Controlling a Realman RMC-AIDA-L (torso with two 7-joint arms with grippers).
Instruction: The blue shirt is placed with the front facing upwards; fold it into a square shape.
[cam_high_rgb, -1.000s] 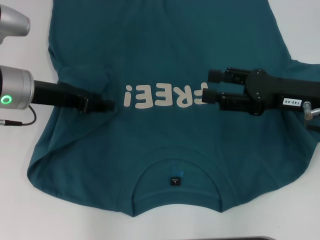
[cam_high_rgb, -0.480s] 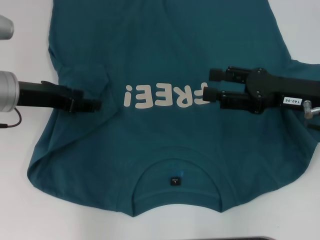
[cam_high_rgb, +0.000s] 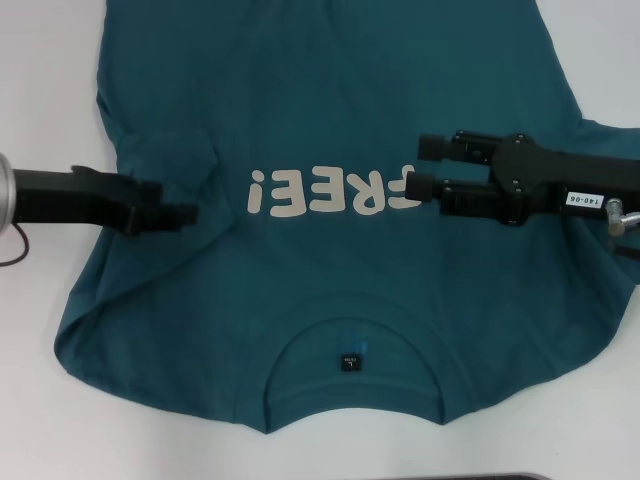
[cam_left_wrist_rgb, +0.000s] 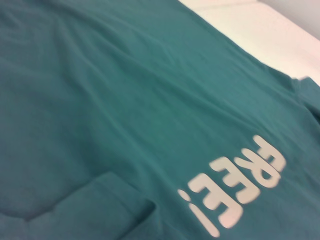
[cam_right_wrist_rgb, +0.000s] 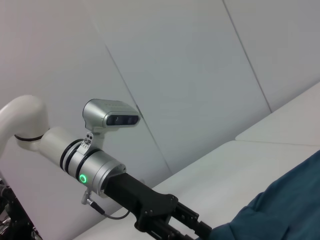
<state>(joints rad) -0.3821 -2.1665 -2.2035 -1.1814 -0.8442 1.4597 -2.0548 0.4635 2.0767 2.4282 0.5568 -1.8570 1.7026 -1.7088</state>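
White table (cam_high_rgb: 40, 430); blue shirt (cam_high_rgb: 330, 110) spread flat, front up.

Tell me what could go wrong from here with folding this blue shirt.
The left sleeve area near the left gripper is already bunched into a crease, so a fold may come out lopsided. The right gripper sits over the end of the FREE! lettering on the blue shirt, and could drag the chest cloth. The shirt runs past the top edge of the head view, so its hem is unseen.
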